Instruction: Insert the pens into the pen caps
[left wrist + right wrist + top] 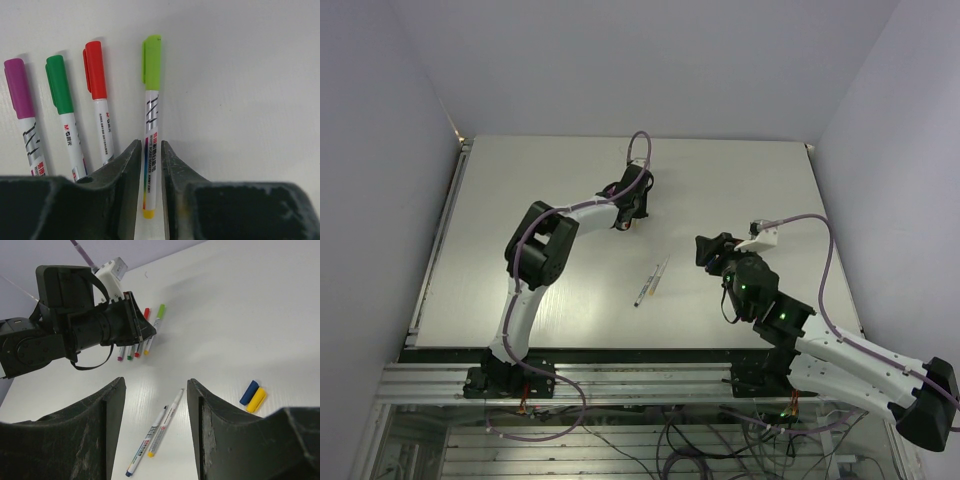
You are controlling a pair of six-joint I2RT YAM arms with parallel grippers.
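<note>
Four capped pens lie side by side in the left wrist view, with magenta (19, 87), green (60, 85), red (95, 70) and lime (151, 62) pen caps. The lime-capped pen (151, 120), which has a yellow end, lies on the table between the fingers of my left gripper (150, 145). Those jaws stand slightly apart from it on both sides. My right gripper (156, 382) is open to the right of two uncapped pens, one blue-ended (146, 442) and one yellow-ended (165, 425). A dark blue cap (249, 392) and a yellow cap (256, 400) lie loose to their right.
In the top view the left arm (545, 245) reaches to the table's far middle and the right arm (760, 295) sits at the near right. The two uncapped pens (651, 280) lie between them. Walls border the table (520, 180) on three sides.
</note>
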